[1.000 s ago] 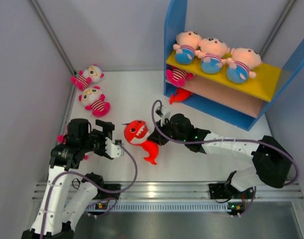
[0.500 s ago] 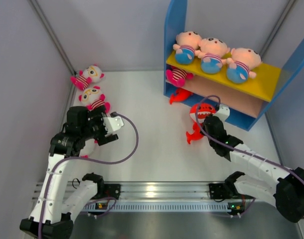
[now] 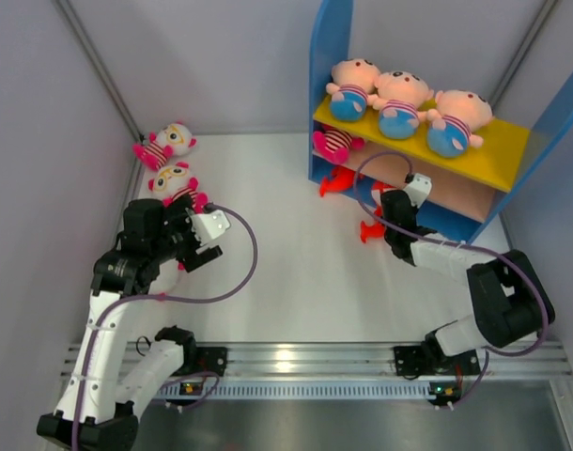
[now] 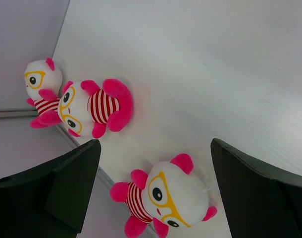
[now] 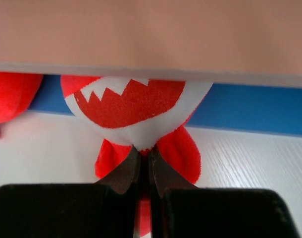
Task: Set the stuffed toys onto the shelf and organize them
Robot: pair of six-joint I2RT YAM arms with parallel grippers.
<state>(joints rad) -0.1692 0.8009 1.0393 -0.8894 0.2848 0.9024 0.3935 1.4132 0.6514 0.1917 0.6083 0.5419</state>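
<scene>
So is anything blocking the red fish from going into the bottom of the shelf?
Nothing visible is. The right gripper is shut on the red fish, whose head is under the tan middle board. The other red fish lies off to one side, not in its path.

We see a white table (image 3: 296,282) with the shelf (image 3: 329,56) standing at its far right; on the yellow top board (image 3: 501,158) lie the left peach doll (image 3: 352,89), the middle peach doll (image 3: 399,101) and the right peach doll (image 3: 454,122), touching in a row. On the tan middle board (image 3: 456,193) we find a striped doll (image 3: 335,143) at the left end. Below it the first red fish (image 3: 335,180) lies on the blue base (image 3: 453,228), and just right of it the second red fish (image 3: 371,228) has its head under the middle board and its tail out on the table. At the table's far left lie the far white-faced doll (image 3: 164,144) and the middle white-faced doll (image 3: 178,191) close together, and the left wrist view shows us the near white-faced doll (image 4: 166,196) by the left edge.
</scene>
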